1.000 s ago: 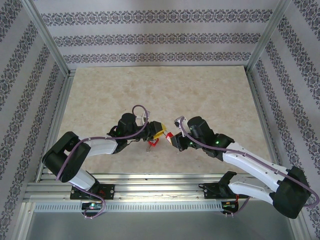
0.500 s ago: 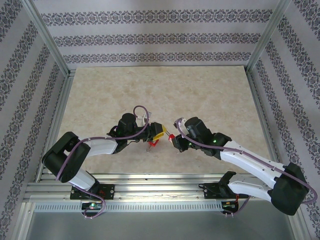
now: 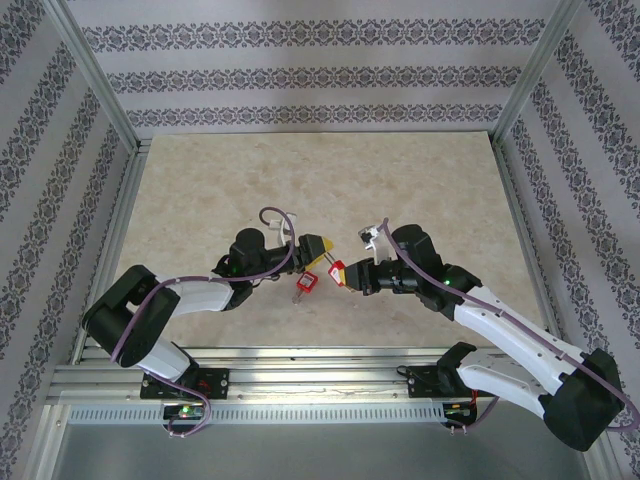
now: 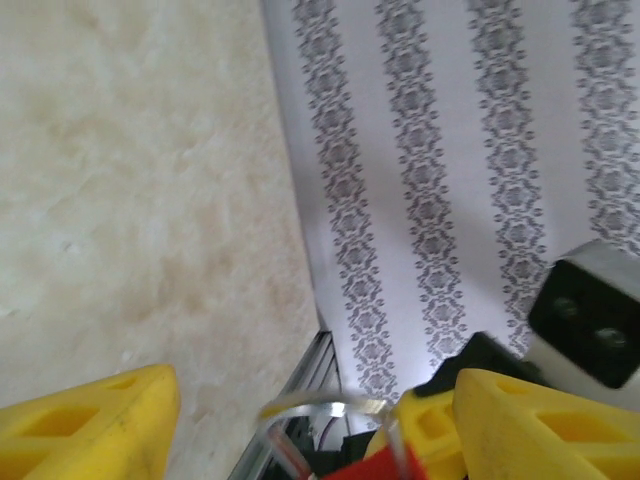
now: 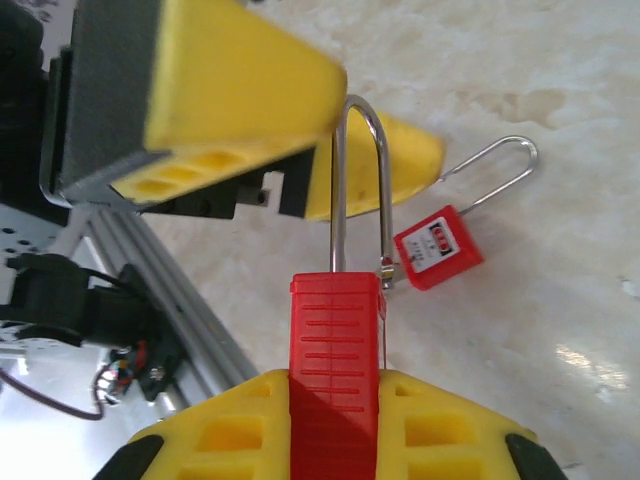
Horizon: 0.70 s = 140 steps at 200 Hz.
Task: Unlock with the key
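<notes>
A red padlock (image 5: pixel 335 340) is clamped upright between the yellow fingers of my right gripper (image 5: pixel 335 390), its steel shackle (image 5: pixel 360 180) pointing away. In the top view this padlock (image 3: pixel 336 270) is held above the table's middle by the right gripper (image 3: pixel 346 276). My left gripper (image 3: pixel 321 250) faces it from the left. Its yellow fingers (image 5: pixel 230 80) stand on either side of the shackle without pressing it. In the left wrist view the left gripper (image 4: pixel 315 392) is open, with the shackle (image 4: pixel 320 408) in the gap. The key is hidden.
A second red padlock (image 3: pixel 304 288) with a white label lies flat on the marble tabletop (image 3: pixel 320 180), just below the grippers; it also shows as the labelled padlock (image 5: pixel 437 247). Patterned walls and aluminium frame rails (image 3: pixel 110 250) enclose the table.
The left gripper's jaws have spread apart and it has turned slightly. The right arm's wrist has turned slightly, still holding the padlock.
</notes>
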Tool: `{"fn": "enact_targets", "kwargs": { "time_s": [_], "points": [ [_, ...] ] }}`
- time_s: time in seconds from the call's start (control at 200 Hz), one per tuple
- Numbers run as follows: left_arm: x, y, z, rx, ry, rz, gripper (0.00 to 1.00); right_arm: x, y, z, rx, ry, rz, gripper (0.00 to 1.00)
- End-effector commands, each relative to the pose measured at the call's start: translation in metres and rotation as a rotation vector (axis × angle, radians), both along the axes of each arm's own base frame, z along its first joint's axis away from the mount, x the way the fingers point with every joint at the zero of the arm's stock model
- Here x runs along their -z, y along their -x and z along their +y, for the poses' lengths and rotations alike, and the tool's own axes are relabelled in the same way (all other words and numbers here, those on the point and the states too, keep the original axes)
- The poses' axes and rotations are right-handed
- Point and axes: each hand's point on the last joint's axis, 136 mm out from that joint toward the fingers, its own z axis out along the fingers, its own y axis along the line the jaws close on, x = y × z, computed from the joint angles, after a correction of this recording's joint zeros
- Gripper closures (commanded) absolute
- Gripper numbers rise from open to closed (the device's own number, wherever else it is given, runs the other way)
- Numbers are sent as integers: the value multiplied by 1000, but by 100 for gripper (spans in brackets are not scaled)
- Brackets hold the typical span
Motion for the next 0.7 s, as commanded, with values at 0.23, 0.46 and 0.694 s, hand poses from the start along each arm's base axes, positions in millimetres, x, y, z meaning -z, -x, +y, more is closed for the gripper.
{"fn": "enact_targets", "kwargs": {
  "time_s": [0.23,0.46,0.694],
  "points": [
    [-42,5,0,0,188,-142,26,-30,-1,11,-19,-165,54,100],
    [-32,13,-4,27,209,-108,27,-38,-5,14,-17,-227,83,100],
    [-56,16,-4,29,241,-170,26,-39,-7,19,-19,-275,136,100]
  ]
}}
